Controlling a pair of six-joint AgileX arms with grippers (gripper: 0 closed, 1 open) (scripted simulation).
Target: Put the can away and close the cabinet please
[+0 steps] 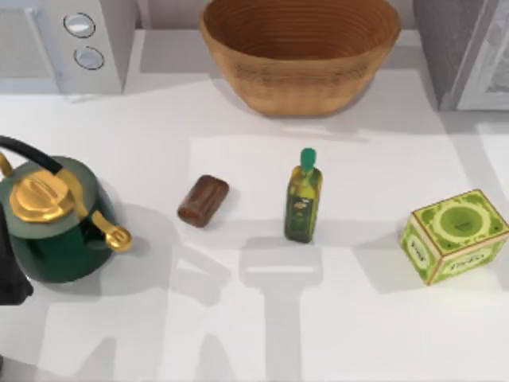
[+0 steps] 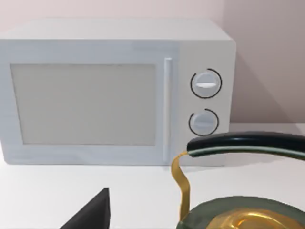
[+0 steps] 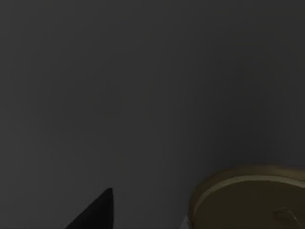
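Your cabinet (image 1: 457, 44) stands at the far right corner of the bench (image 1: 238, 318), grey with a pale framed door panel. The right wrist view is dark. At its edge you can make out the can (image 3: 248, 198) by its round gold-rimmed top, close in front of your right gripper (image 3: 95, 214). You cannot tell whether that gripper's fingers are apart or together.

Your left arm (image 1: 11, 274) sits at the bench's left edge, just beside the green kettle (image 1: 56, 223). The left gripper (image 2: 90, 214) faces the white microwave (image 2: 114, 90) at the far left corner, and you cannot tell how its fingers stand either.

A wicker basket (image 1: 298, 52) sits at the back centre. In a row across the middle you have a brown block (image 1: 203, 200), an upright oil bottle (image 1: 303, 199) and a green box (image 1: 455, 235), well apart from one another.
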